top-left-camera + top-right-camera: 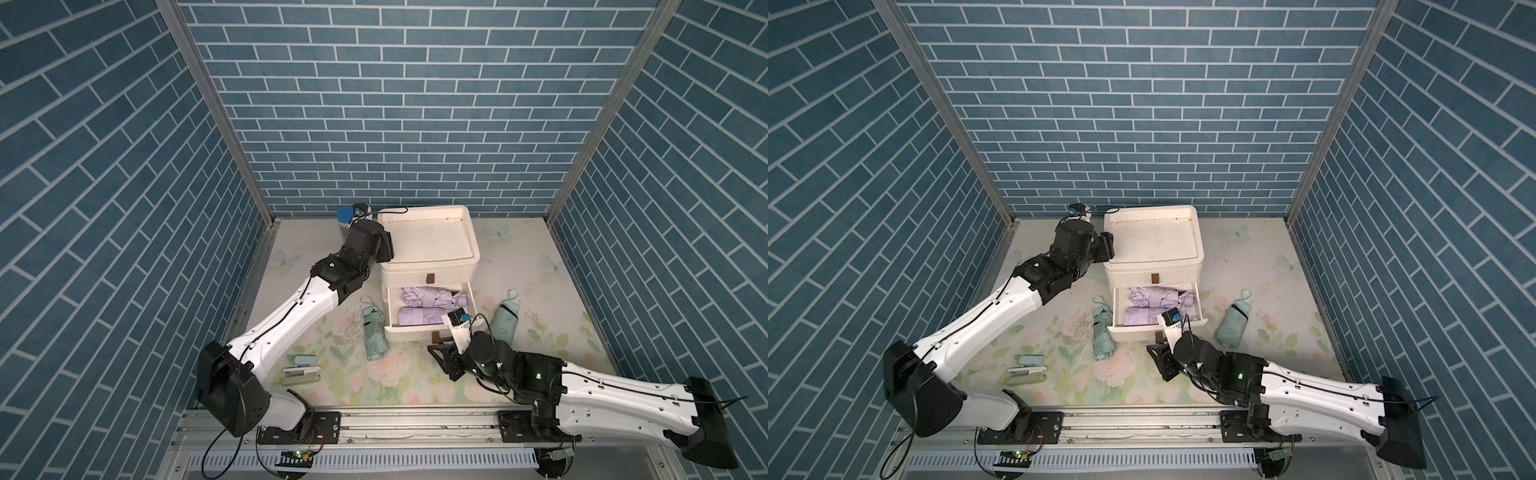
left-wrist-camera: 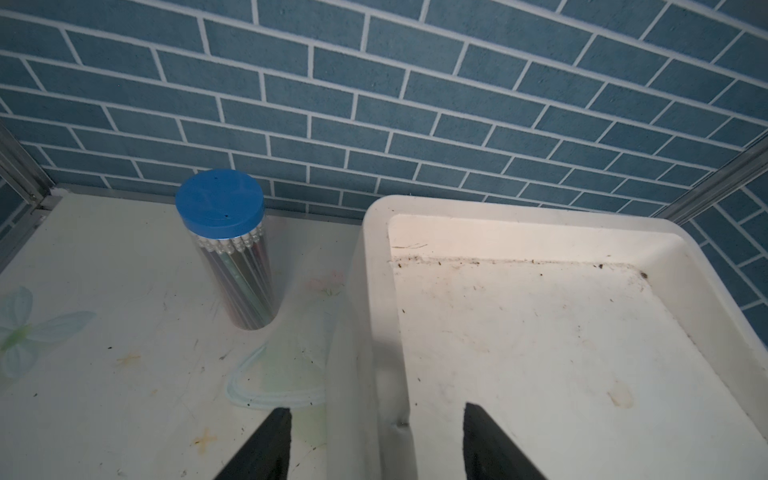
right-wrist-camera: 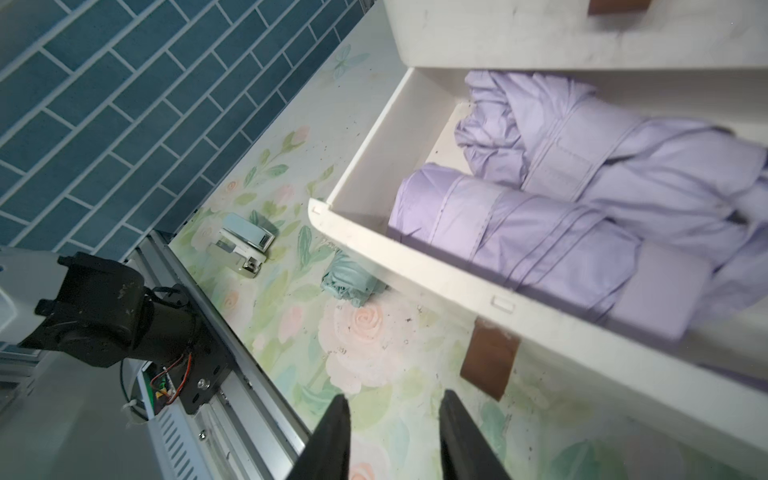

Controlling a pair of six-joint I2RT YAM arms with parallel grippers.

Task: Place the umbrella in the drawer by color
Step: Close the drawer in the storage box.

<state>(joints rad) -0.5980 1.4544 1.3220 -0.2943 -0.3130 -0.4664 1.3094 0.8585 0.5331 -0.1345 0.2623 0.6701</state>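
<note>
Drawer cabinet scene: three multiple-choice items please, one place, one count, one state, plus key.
1. The clear cylindrical jar with a blue lid stands: A) in the open drawer; B) on the floral table beside the white plastic two-drawer cabinet; C) on the cabinet's top.
2. How many lilac folded umbrellas lie in the pulled-out lower drawer? A) two; B) one; C) four.
3. The right gripper has its fingers: A) clamped on an umbrella; B) clamped on the jar; C) apart, holding nothing.
Key: 1 B, it stands beside the cabinet by the back wall; 2 A, two lie side by side; 3 C, bare table shows between them.
</note>
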